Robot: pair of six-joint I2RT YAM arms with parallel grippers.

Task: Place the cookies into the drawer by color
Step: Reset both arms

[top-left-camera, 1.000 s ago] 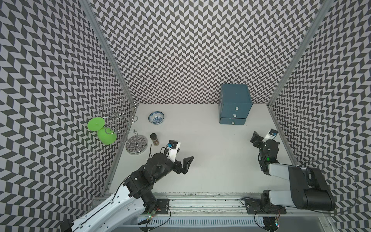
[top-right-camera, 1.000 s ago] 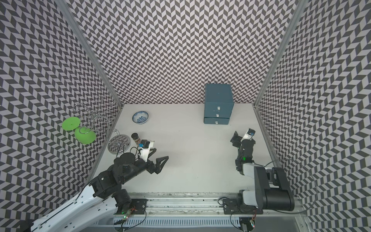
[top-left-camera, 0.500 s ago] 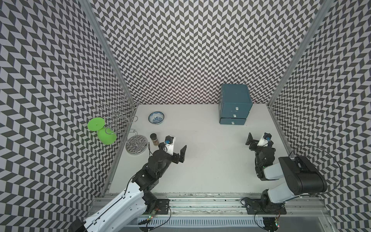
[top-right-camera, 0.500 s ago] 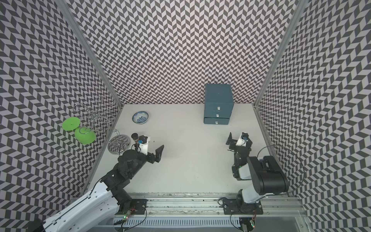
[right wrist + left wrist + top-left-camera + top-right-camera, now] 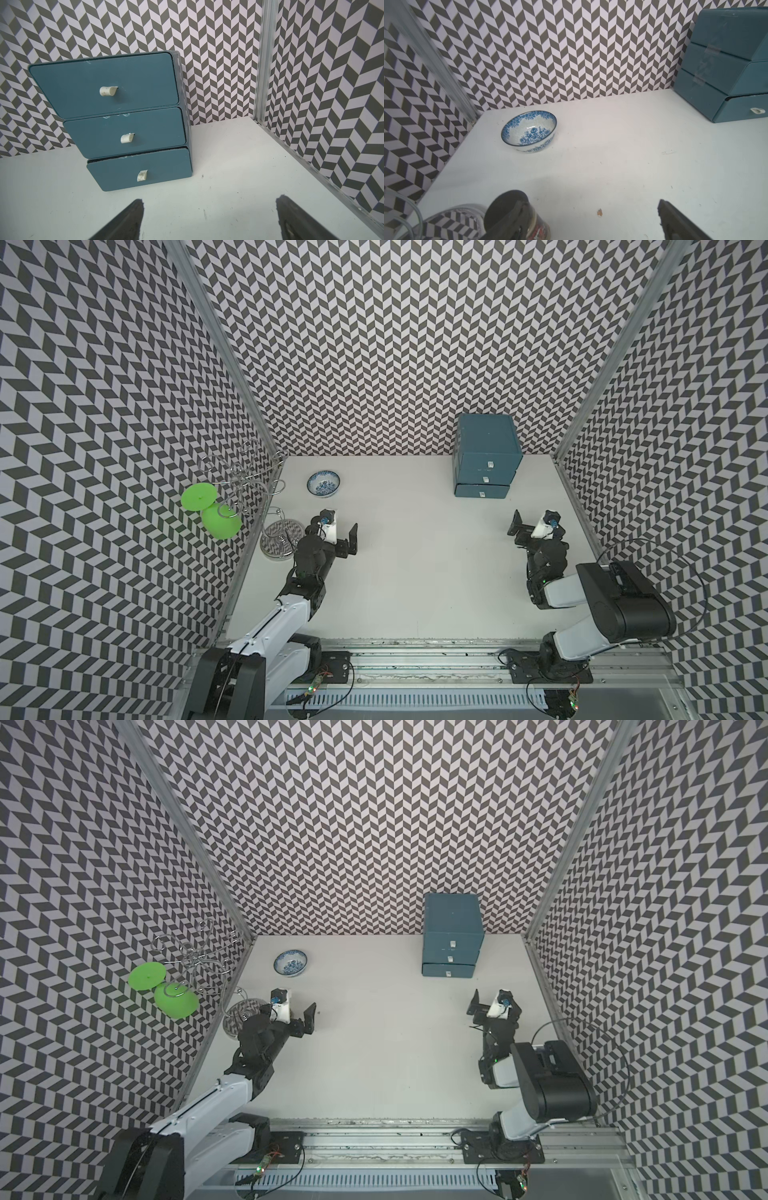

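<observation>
The left gripper [image 5: 332, 533] held its jaws spread wide over the white tabletop [image 5: 415, 572], with nothing gripped between them. In the left wrist view the gripper [image 5: 589, 207] had bare table in its gap. A small brown glass spice jar with a dark lid [image 5: 537, 224] stood right at the finger [image 5: 519, 209] nearer the side wall, but whether the two touched could not be told. Just outside that same finger lay the mirrored round base [image 5: 452, 224] of a silvery wire stand [image 5: 237, 485] carrying two bright green round pieces [image 5: 198, 497]. Ahead of these jaws, well apart and toward the jar's side, sat a white ceramic bowl with a blue floral pattern [image 5: 529, 145].

The right gripper [image 5: 536, 526] also stood with its jaws wide apart and held nothing. Its wrist view showed the gripper [image 5: 209, 200] well above the table. Ahead of these jaws, apart from the fingertips and shifted toward the finger farther from the side wall, stood the teal three-drawer cabinet [image 5: 116, 87], its fronts facing them. The bottom drawer [image 5: 141, 172] stuck out a little, with a dark slit above it. The two upper drawers sat flush. What the drawers held was hidden, and no view showed where the cookies were.

In both top views the cabinet [image 5: 453, 928] stood against the back wall.
</observation>
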